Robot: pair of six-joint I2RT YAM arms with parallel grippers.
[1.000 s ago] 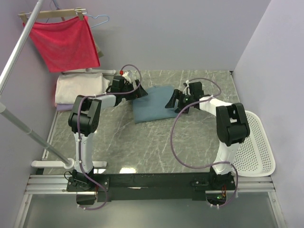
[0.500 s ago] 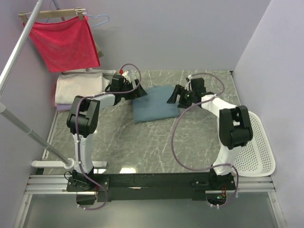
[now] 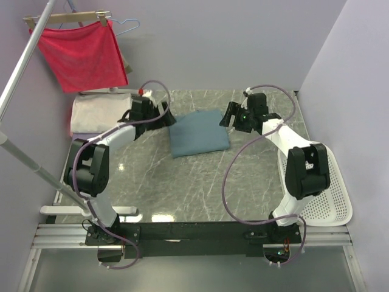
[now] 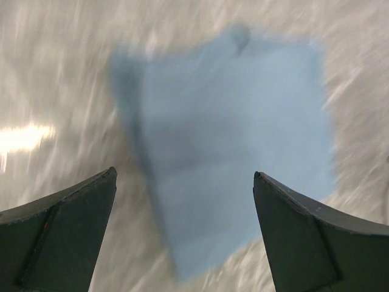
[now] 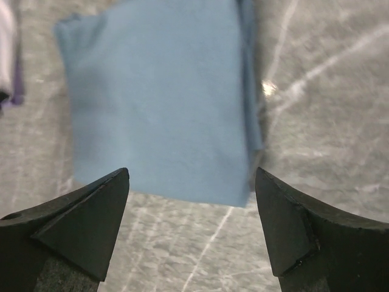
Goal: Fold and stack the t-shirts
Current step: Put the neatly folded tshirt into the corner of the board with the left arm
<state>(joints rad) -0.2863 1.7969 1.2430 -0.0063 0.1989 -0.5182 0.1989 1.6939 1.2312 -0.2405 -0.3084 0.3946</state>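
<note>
Top external view: the folded teal-blue t-shirt (image 3: 199, 132) lies flat on the counter (image 3: 182, 182) as a rough rectangle, between the two arms. It sits just to the right of the left gripper (image 3: 165, 117) and just to the left of the right gripper (image 3: 231, 117). Neither touches it as far as this view shows.

Both are released and empty. In the left wrist view, which is blurred, the left gripper (image 4: 183, 173) has its fingers spread wide with the shirt (image 4: 231, 140) on the counter beyond them and nothing between them. In the right wrist view the right gripper (image 5: 192, 171) is likewise wide apart above the near edge of the shirt (image 5: 158, 103), whose layered right side shows the fold.

The folding of this shirt looks finished, so the step in hand is probably the change from folding to stacking. The cream-white and lavender stack (image 3: 100, 114) waits on the far side of the left gripper, away from the teal shirt; a sliver of it (image 5: 6, 55) shows at the left edge of the right wrist view.

The next move likely calls for each gripper to come down on its own side of the rectangle and pinch through all layers. They would then lift together so the soft cotton neither sags nor opens, carry it across to the stack, and set it down squarely.
</note>
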